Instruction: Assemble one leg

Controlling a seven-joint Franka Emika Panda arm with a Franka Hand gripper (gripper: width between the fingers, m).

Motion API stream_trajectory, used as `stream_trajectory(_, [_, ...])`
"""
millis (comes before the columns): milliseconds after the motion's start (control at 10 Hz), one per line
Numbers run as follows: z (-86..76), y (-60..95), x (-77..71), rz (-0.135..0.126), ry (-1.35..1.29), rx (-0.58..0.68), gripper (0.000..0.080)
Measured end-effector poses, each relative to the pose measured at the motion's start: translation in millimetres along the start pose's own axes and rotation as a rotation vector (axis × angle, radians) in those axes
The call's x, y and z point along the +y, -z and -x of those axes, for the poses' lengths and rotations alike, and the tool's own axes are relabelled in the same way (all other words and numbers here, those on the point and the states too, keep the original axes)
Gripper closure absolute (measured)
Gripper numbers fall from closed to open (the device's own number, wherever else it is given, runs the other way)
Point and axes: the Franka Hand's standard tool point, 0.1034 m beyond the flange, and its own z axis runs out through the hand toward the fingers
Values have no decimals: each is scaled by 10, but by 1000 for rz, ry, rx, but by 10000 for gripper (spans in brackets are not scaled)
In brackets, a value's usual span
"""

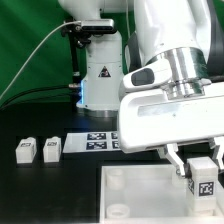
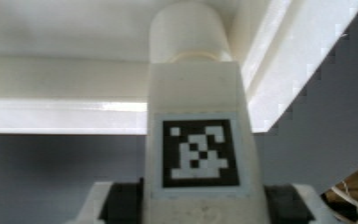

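Got the leg [image 1: 204,182] clamped btwn both fingers [image 2: 115,203] of the gripper [image 1: 198,163], lower right of the exterior view, tag facing cam. Right over the white tray piece [image 1: 140,195] w/ round sockets, can't tell if touching. Two spare legs [image 1: 25,150] mid-left, near the marker board [image 1: 95,142].

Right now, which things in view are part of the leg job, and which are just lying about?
In the job:
- leg, held in the gripper
- tray with round sockets, below the leg, likely where it goes

Lying about:
- spare legs, at the exterior view's left
- marker board
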Motion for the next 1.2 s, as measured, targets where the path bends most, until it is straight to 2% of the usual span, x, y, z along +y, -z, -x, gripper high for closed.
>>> stream_trajectory(200, [37,-19,-3,-1,4,-21,505])
stream_trajectory(300, [38,-20,-3,-1,6,-21,328])
stream_trajectory(400, [42,-22,-3,-1,8,-21,213])
stream_trajectory(500, [45,-23,-3,-1,9,-22,213])
stream_trajectory(600, [47,-25,-3,-1,10,-22,164])
stream_trajectory(700, [47,-25,-3,-1,11,-22,152])
stream_trajectory(1200, [51,-27,-2,-1,20,-23,150])
